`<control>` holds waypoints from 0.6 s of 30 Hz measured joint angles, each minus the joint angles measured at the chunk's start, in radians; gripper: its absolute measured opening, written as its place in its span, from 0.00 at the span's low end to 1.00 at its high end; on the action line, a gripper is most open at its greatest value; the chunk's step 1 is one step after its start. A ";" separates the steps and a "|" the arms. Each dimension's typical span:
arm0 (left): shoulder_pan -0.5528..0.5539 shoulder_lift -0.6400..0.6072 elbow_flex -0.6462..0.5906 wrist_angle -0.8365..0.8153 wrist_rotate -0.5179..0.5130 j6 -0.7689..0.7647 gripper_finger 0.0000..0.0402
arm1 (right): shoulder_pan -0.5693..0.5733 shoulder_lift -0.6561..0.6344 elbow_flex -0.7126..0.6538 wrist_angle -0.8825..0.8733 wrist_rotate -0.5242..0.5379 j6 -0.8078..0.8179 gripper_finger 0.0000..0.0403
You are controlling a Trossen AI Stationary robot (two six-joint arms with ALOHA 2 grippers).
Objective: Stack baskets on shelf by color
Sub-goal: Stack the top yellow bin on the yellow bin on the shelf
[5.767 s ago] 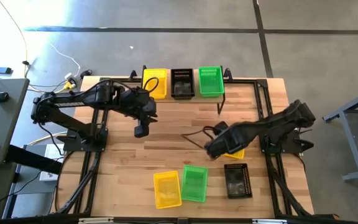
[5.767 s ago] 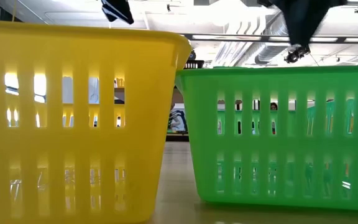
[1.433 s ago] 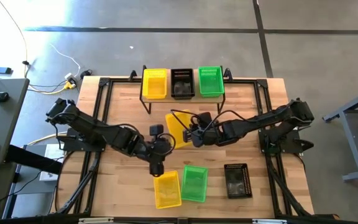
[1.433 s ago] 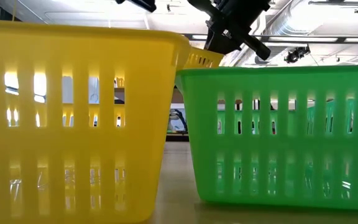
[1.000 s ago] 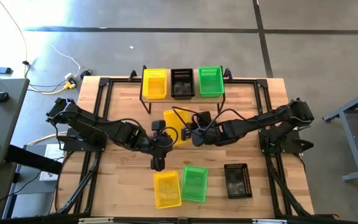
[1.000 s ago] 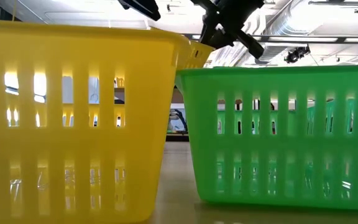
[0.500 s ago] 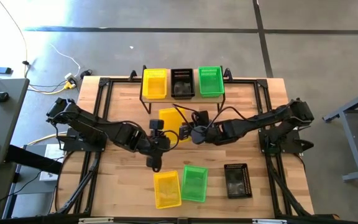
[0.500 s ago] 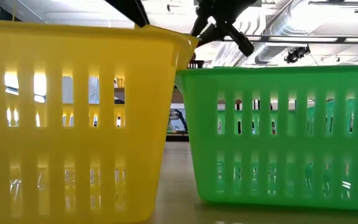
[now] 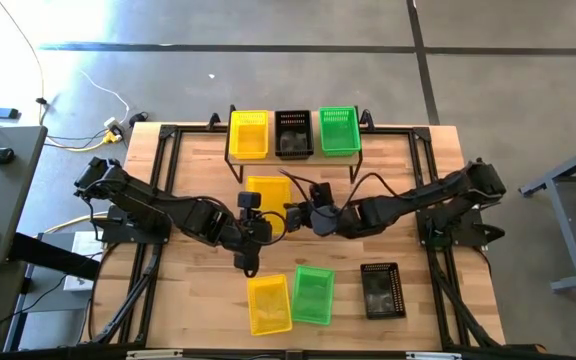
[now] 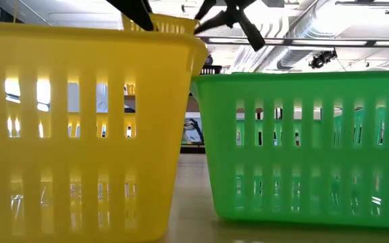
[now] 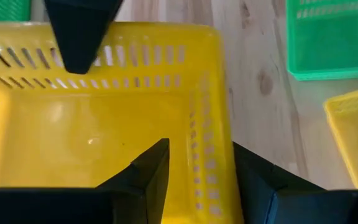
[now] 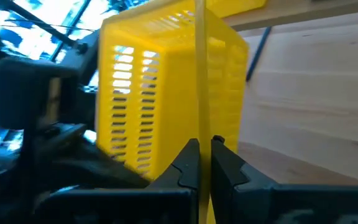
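Observation:
A yellow basket point(image 9: 267, 191) hangs in mid-air over the middle of the table, a little nearer than the shelf point(image 9: 314, 155). My left gripper point(image 9: 254, 216) is closing on its near side, and my right gripper point(image 9: 303, 213) is shut on its right side. The low view shows only its top point(image 10: 171, 24), above the near baskets. On the shelf stand a yellow basket point(image 9: 249, 133), a black one point(image 9: 293, 133) and a green one point(image 9: 339, 130). Resting on the table near the front edge are a yellow basket point(image 9: 268, 304), a green basket point(image 9: 313, 294) and a black basket point(image 9: 380, 290). My left gripper is closing on the held basket's near wall point(image 11: 212, 163), one finger point(image 11: 151, 171) inside the basket and one outside. It comes from the table's left, slanting down, along the wall. The basket hangs clear of the table, its open top up. My right gripper pinches the rim of the basket's right-hand wall point(image 12: 202, 127) between its two fingertips, coming from the table's right. One finger point(image 11: 79, 34) shows over that wall in the left wrist view. The basket is lifted clear of the table.
Black frame rails run along the table's left and right sides point(image 9: 158, 200). Bare wood lies between the shelf and the three baskets at the front. In the low view the near yellow basket point(image 10: 80, 128) and green basket point(image 10: 302, 148) block most of the scene.
My right gripper has carried the yellow basket up and mostly left and somewhat toward the table's far edge, closer to the shelf. It stood slanted a second ago and now lies squarer to the table. In the low view its top has risen above the near yellow basket's rim.

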 joint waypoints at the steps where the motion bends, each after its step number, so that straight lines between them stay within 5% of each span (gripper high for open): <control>1: 0.000 0.000 0.000 -0.004 -0.005 0.000 0.33 | 0.006 0.000 0.000 0.009 0.001 0.000 0.00; 13: -0.008 0.000 0.000 -0.019 -0.017 0.001 0.03 | 0.014 -0.002 0.000 0.002 0.012 -0.018 0.00; 18: -0.026 0.000 0.000 -0.016 -0.021 0.019 0.02 | 0.015 -0.002 0.000 0.003 0.007 -0.069 0.01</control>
